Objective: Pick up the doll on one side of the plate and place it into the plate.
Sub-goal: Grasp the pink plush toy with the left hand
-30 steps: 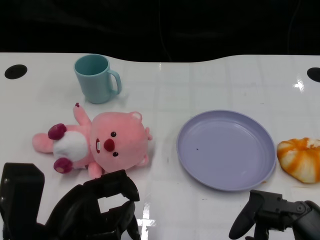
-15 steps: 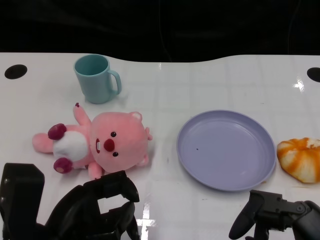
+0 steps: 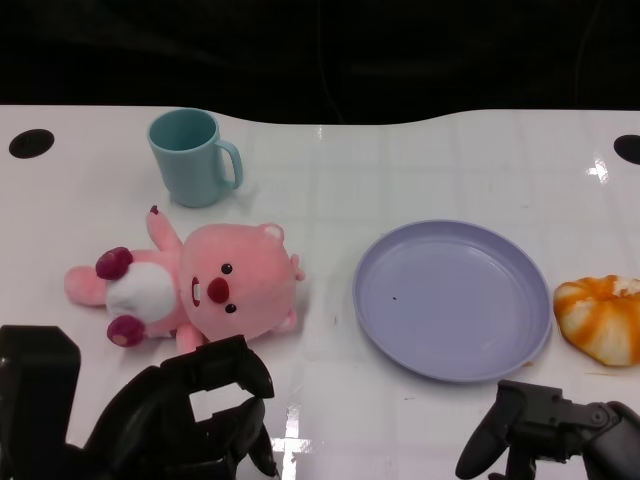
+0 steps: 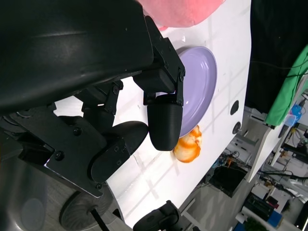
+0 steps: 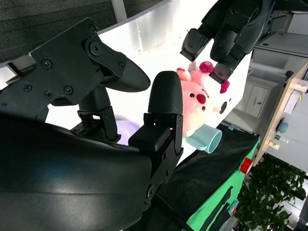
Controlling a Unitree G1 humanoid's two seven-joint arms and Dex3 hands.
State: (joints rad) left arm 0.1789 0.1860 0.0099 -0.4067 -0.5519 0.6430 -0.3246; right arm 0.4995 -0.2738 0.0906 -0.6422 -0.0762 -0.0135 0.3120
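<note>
On the white bench (image 3: 420, 160), the empty, closed left hand (image 3: 190, 420) could knock the doll (image 3: 200, 285) away from the plate (image 3: 452, 300).

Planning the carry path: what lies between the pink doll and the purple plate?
Only bare white table separates the pink doll from the purple plate, as the head view shows.

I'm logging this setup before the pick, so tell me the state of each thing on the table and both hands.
Doll: lying on its back, left of the plate, untouched.
Plate: upright, nothing in it.
Mug: upright, open end up.
Bread: resting right of the plate.
Left hand: closed, holding nothing.
Right hand: closed, holding nothing.
</note>
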